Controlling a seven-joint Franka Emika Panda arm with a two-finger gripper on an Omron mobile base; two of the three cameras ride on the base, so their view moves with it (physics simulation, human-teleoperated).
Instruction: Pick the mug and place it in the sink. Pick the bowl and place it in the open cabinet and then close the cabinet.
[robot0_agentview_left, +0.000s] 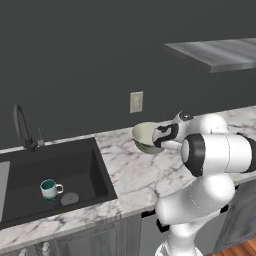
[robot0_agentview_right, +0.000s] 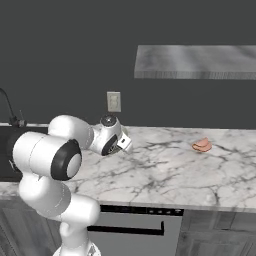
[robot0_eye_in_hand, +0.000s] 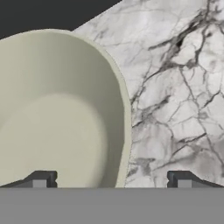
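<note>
The small white mug (robot0_agentview_left: 50, 189) with a teal inside stands upright in the black sink (robot0_agentview_left: 75, 165), beside the round drain. The wide cream-green bowl (robot0_agentview_left: 145, 136) sits on the marble counter to the right of the sink. My gripper (robot0_agentview_left: 160, 137) hangs just over the bowl's right edge. In the hand view the bowl (robot0_eye_in_hand: 57, 113) is at the left, and its right rim runs between the fingers of my open gripper (robot0_eye_in_hand: 111, 181). One fingertip (robot0_eye_in_hand: 39, 180) is over the bowl's inside, the other outside over the counter. The cabinet (robot0_agentview_left: 215, 52) shows its grey top face at upper right.
A dark arched faucet (robot0_agentview_left: 22, 127) stands behind the sink. A wall outlet (robot0_agentview_left: 136, 101) is behind the bowl. A small orange-pink object (robot0_agentview_right: 202, 145) lies on the counter to the right. Bare marble counter (robot0_agentview_right: 160, 175) stretches to the right of the arm.
</note>
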